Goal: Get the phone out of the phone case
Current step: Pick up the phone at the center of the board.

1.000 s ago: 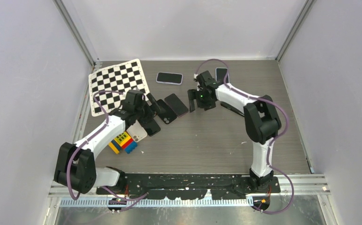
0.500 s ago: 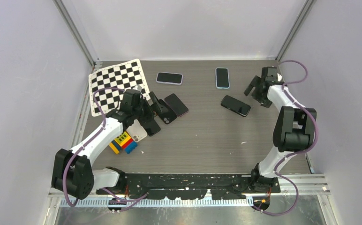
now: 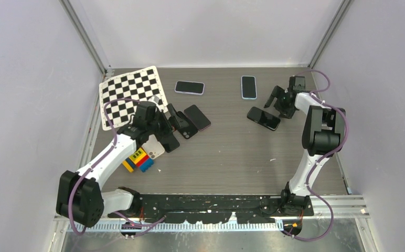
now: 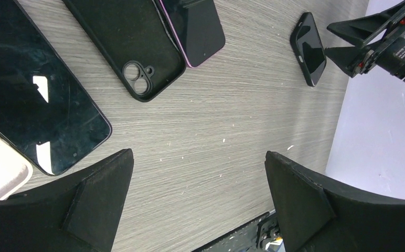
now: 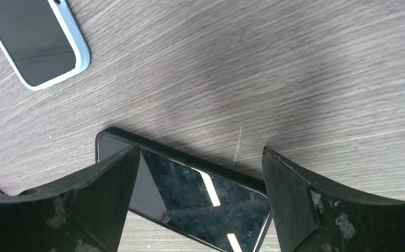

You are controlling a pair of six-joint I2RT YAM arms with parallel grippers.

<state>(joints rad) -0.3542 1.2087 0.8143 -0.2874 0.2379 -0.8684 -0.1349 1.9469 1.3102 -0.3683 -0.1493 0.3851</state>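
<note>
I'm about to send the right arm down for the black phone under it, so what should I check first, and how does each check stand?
1. The right claw is open: ok.
2. The right claw is empty: ok.
3. The black phone lies flat, screen up, below the right claw: ok.
4. The black phone wears a case: cannot tell.
5. The blue-cased phone lies apart from the black phone: ok.
6. The left claw is open, empty and over the other side of the table: ok.

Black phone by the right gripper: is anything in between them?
No, nothing visible. The open right gripper hangs over the black-cased dark phone with only air between. The phone in the light blue case lies apart on the grey wood-grain table, out of the way.
</note>
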